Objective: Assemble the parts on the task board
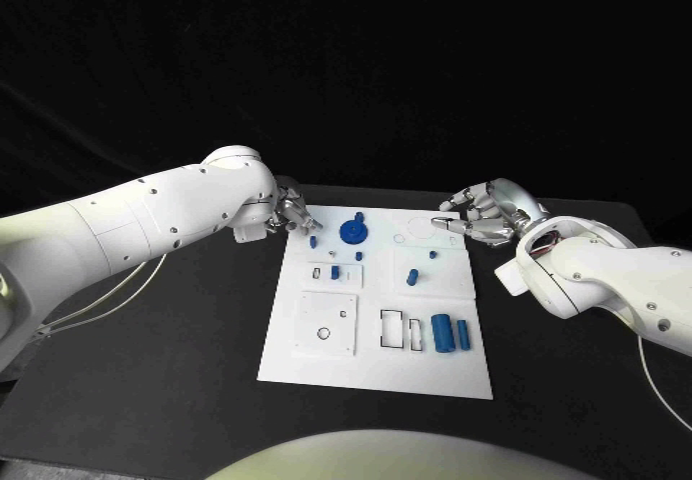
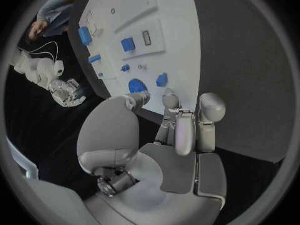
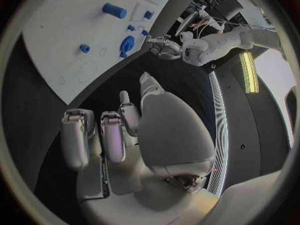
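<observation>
Apparently both hands, left hand (image 1: 293, 216) and right hand (image 1: 483, 215), hold nothing, fingers loosely apart.

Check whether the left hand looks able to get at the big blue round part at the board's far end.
Probably yes: the left hand hovers empty beside the round part, with only bare board between them.

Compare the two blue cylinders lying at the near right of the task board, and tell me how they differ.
The larger blue cylinder is longer and thicker than the smaller blue cylinder. The larger one lies nearer the board's middle, next to the rectangular outlines; the smaller one lies nearer the right edge of the task board. Both are blue, lie flat side by side pointing the same way, and no hand touches them.
</observation>
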You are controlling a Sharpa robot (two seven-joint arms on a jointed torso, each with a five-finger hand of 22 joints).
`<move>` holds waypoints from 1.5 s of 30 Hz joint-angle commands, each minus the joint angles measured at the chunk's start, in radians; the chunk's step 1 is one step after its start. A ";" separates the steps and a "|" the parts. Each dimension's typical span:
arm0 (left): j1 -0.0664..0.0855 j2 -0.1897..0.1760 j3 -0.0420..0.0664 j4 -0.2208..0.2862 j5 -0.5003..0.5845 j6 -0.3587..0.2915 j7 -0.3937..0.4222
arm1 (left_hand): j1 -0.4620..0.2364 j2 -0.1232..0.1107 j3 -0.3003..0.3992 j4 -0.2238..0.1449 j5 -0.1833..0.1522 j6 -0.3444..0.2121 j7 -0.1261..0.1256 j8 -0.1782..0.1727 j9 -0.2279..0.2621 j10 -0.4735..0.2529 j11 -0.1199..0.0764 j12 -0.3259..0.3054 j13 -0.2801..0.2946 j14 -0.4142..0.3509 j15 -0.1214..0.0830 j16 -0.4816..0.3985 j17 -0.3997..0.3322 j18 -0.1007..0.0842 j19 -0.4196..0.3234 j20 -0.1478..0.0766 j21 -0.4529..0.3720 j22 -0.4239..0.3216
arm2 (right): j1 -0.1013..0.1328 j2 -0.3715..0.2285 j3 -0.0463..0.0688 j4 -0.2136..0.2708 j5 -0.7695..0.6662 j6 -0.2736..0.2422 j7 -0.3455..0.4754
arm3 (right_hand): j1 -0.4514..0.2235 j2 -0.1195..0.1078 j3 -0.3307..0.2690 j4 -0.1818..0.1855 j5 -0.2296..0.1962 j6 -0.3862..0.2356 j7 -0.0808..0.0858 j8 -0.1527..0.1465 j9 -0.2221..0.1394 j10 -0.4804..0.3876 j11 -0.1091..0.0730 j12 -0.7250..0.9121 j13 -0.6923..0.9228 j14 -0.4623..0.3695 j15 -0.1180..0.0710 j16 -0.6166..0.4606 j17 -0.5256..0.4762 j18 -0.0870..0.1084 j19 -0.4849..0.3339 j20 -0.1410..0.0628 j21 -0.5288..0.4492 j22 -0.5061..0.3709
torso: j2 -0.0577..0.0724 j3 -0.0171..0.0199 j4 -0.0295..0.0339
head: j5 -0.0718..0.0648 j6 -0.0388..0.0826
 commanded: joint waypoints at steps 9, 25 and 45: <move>0.001 0.013 -0.004 -0.021 -0.009 0.063 0.005 | -0.007 0.003 -0.026 0.001 -0.003 0.010 -0.001 -0.005 -0.005 -0.006 0.003 0.000 -0.003 0.055 0.007 -0.006 0.092 0.009 -0.003 0.010 -0.003 0.001 | -0.001 0.002 0.000 0.000 -0.010 0.013 0.004 | -0.008 0.000 -0.008 0.001 0.003 0.004 -0.001 0.005 -0.001 -0.005 0.000 -0.004 -0.001 0.078 0.003 -0.005 0.137 0.007 0.042 0.006 -0.006 0.191 | -0.002 0.0018 0.0014 | 0.000 -0.003; 0.001 0.027 -0.011 -0.038 0.005 0.071 0.006 | -0.003 0.010 -0.028 -0.002 -0.002 0.012 -0.001 -0.005 -0.007 -0.006 0.002 0.001 -0.003 0.055 0.007 -0.006 0.090 0.008 -0.002 0.010 -0.002 0.003 | -0.001 0.004 0.000 -0.001 -0.010 0.014 0.004 | -0.015 0.003 -0.010 -0.001 0.003 0.003 -0.001 0.007 -0.002 -0.004 0.000 -0.003 0.000 0.077 0.002 -0.006 0.135 0.007 0.042 0.006 -0.007 0.191 | -0.001 0.0015 0.0003 | -0.003 -0.005; 0.000 0.038 -0.014 -0.052 0.028 0.073 0.010 | 0.037 0.028 -0.024 -0.011 -0.003 0.022 -0.005 -0.002 -0.011 -0.004 -0.001 0.007 -0.001 0.055 0.004 -0.006 0.092 0.008 -0.002 0.009 0.000 0.006 | -0.001 0.006 0.000 -0.002 -0.010 0.017 0.003 | -0.015 0.003 -0.010 -0.001 0.003 0.003 -0.001 0.007 -0.002 -0.004 0.000 -0.003 0.000 0.077 0.002 -0.006 0.135 0.007 0.042 0.006 -0.007 0.191 | -0.002 0.0014 0.0009 | -0.006 -0.013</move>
